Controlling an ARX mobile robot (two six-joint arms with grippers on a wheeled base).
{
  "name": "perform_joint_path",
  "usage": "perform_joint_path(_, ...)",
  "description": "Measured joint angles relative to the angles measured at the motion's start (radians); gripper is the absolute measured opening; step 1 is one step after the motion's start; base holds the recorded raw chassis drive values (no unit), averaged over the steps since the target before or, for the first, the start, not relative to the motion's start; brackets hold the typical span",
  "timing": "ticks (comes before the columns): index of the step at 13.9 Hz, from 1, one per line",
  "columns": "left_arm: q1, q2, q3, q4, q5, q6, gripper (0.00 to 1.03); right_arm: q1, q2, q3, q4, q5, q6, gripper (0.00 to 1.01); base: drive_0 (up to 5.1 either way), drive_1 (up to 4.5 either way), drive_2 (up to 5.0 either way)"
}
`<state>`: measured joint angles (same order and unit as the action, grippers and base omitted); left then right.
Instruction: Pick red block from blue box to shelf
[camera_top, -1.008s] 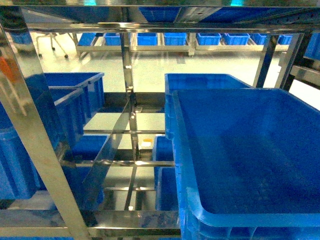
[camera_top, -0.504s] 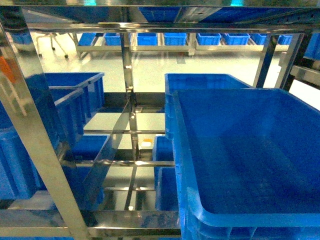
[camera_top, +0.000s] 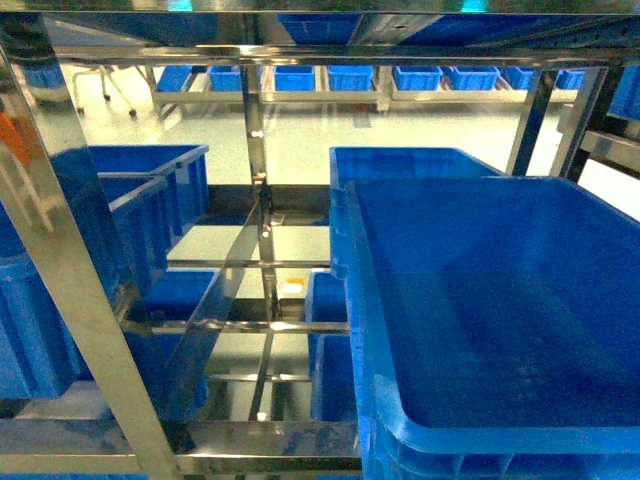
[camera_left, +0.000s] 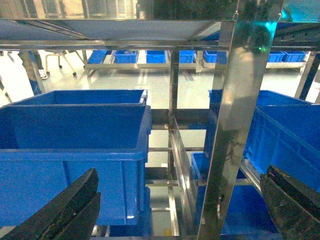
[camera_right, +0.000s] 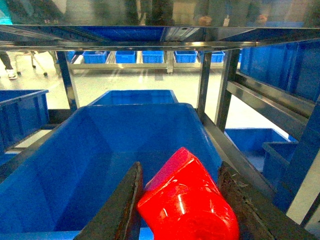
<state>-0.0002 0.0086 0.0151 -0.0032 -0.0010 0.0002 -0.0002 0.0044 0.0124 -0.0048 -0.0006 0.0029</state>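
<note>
Steel shelf (camera_top: 262, 250) posts and blue crates (camera_left: 75, 145) fill our view. Our left tool (camera_left: 175, 210) hangs spread, holding nothing. Our right tool (camera_right: 187, 200) pinches the red block (camera_right: 187, 205) above a crate (camera_right: 90, 160); we should advance level, clearing posts, then release on a bare tier.

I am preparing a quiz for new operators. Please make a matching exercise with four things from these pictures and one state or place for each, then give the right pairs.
Things:
1. red block
2. left hand
3. right hand
4. big blue crate

States or places:
A. wide open, holding nothing
B. pinched between two dark fingers
C. beyond and below the block, on the steel rack
D. shut on the block

Pairs: 1-B, 2-A, 3-D, 4-C
</note>
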Motion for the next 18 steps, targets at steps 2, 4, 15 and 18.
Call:
perform_joint_path(2, 0.000, 0.000, 0.000, 0.000, 0.000, 0.000, 0.98, 0.000, 0.000, 0.000, 0.000, 0.000, 0.000, 0.38, 0.0, 0.00, 0.0)
perform_joint_path(4, 0.000, 0.000, 0.000, 0.000, 0.000, 0.000, 0.98, 0.000, 0.000, 0.000, 0.000, 0.000, 0.000, 0.38, 0.0, 0.00, 0.0)
perform_joint_path(15, 0.000, 0.000, 0.000, 0.000, 0.000, 0.000, 0.98, 0.116, 0.270, 0.030, 0.089, 0.239, -0.109, 0.38, 0.0, 0.00, 0.0)
perform_joint_path(18, 0.000, 0.000, 0.000, 0.000, 0.000, 0.000, 0.98, 0.118, 0.743, 0.131, 0.441, 0.112, -0.004, 0.38, 0.0, 0.00, 0.0)
